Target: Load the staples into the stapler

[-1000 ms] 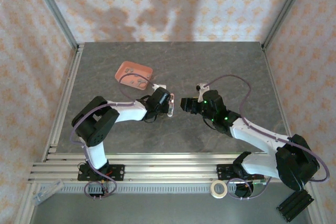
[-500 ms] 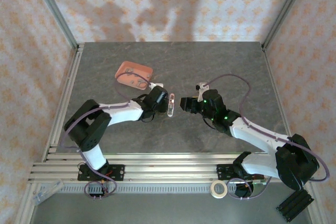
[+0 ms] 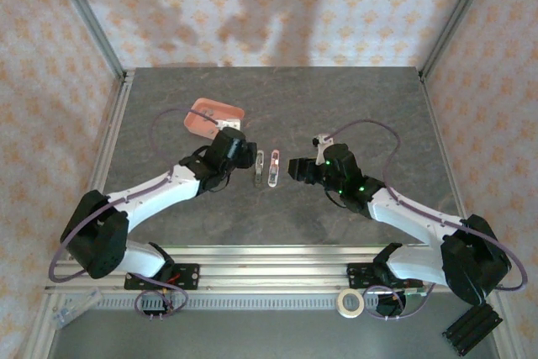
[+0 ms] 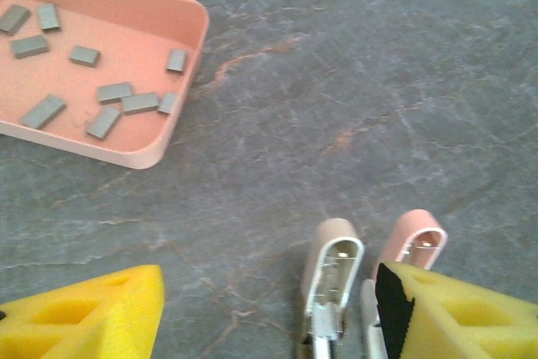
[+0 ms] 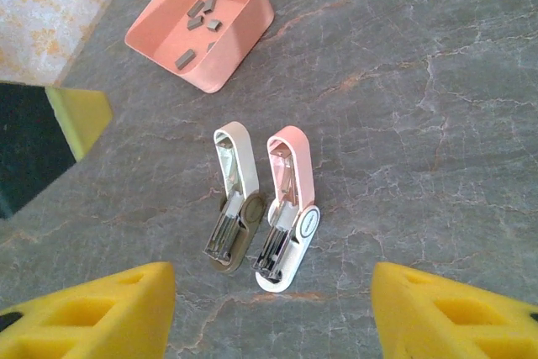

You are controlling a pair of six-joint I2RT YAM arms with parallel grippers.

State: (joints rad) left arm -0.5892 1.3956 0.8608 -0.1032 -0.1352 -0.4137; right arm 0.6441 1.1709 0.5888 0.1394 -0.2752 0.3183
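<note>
Lying side by side: pink stapler (image 5: 296, 178), beige stapler (image 5: 244, 166); staples (image 5: 183, 58) in tray (image 5: 231, 60) at 11 o'clock. Both spread wide, empty: left gripper (image 4: 269, 292), right gripper (image 5: 271, 292).

We find the pink stapler (image 4: 418, 241) half hidden behind a yellow finger (image 4: 458, 317) of the left gripper (image 4: 269, 296), and the tray (image 4: 143, 157) runs off the left wrist view's left edge. From above, the staples (image 4: 113, 92) are too small to tell apart.
</note>
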